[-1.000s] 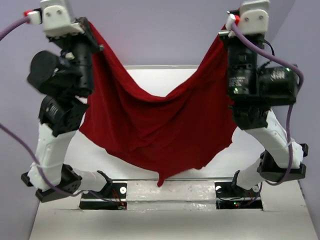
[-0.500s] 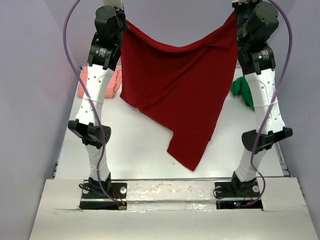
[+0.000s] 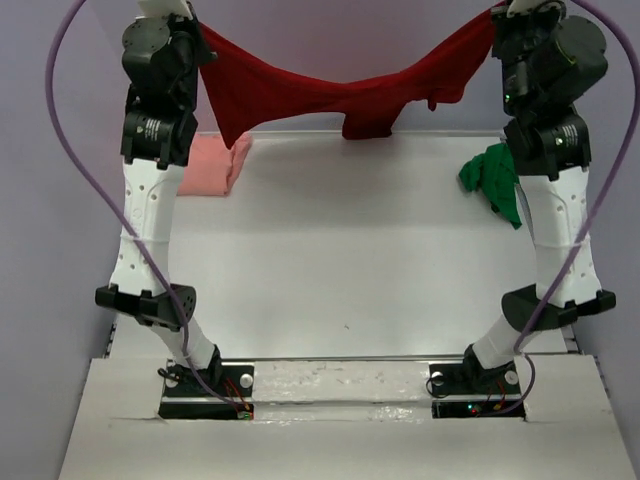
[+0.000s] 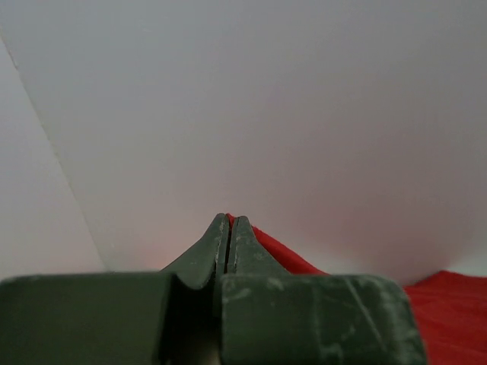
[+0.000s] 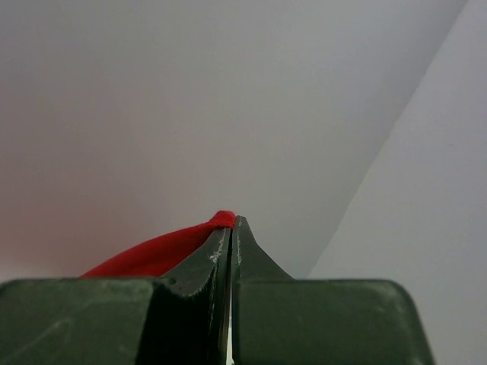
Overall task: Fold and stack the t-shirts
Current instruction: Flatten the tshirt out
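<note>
The dark red t-shirt (image 3: 330, 90) hangs stretched in the air between both arms at the far end of the table. My left gripper (image 4: 229, 219) is shut on its left corner; red cloth (image 4: 281, 255) shows beside the jaws. My right gripper (image 5: 230, 220) is shut on its right corner, with red cloth (image 5: 152, 255) beside it. In the top view both grippers are at the top edge, mostly cut off. The pale salmon pink t-shirt (image 3: 205, 165) lies folded at the far left. The bright green t-shirt (image 3: 492, 180) lies crumpled at the far right.
The white table (image 3: 340, 270) is bounded by lilac walls on the left, right and back. The arm bases (image 3: 340, 385) sit on a rail at the near edge. Purple cables loop beside each arm.
Both arms have swung down and away from the near edge, carrying the red t-shirt to the far end. The shirt now hangs stretched wide and high. The pink and green shirts came into view.
</note>
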Controlling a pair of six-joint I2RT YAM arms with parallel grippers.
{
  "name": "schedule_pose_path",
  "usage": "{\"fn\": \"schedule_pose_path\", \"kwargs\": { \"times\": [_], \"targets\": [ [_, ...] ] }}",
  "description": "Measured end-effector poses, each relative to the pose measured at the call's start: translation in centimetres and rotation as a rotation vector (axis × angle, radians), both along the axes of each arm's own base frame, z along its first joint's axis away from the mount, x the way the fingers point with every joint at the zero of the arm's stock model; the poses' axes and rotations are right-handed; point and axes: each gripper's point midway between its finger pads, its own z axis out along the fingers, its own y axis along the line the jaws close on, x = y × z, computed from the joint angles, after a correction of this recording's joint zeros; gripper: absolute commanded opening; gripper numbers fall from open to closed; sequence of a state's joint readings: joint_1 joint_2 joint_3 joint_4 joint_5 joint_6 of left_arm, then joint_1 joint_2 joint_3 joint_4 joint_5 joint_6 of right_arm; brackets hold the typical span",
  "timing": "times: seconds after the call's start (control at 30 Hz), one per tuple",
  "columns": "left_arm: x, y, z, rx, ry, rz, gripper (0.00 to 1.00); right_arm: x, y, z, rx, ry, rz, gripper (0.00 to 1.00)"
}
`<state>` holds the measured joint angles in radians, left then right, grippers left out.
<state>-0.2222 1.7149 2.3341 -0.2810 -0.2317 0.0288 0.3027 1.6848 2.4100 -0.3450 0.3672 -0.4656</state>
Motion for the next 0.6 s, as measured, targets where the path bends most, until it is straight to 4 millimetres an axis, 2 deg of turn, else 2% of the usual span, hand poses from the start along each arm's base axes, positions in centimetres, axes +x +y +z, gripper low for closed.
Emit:
{"fn": "schedule_pose_path", "kwargs": {
  "times": [0.1, 0.17, 0.33, 0.4, 0.5, 0.6],
  "targets": [
    [-3.2, 0.3, 1.8, -0.016, -0.040, -0.012, 0.00, -3.3, -0.5, 1.2, 0.020, -0.028, 0.013, 0.00],
    [-5.1, 0.3, 2.3, -0.023, -0.056, -0.019, 0.00, -5.8, -0.7, 1.6, 0.037, -0.042, 0.020, 0.00],
    [-9.7, -0.1, 2.9, -0.034, -0.078, -0.035, 0.00, -10.4, 2.3, 3.0, 0.030, -0.088, 0.074, 0.00],
    [-11.7, -0.8, 3.2, -0.039, -0.085, -0.053, 0.00, -12.5, 4.5, 3.4, 0.004, -0.097, 0.109, 0.00],
    [-14.5, -1.6, 4.4, -0.053, -0.113, -0.089, 0.00, -15.1, 6.1, 4.1, -0.032, -0.121, 0.122, 0.00],
    [-17.1, -0.8, 5.2, -0.069, -0.137, -0.087, 0.00, -16.8, 4.8, 4.9, -0.050, -0.144, 0.068, 0.00]
  ]
}}
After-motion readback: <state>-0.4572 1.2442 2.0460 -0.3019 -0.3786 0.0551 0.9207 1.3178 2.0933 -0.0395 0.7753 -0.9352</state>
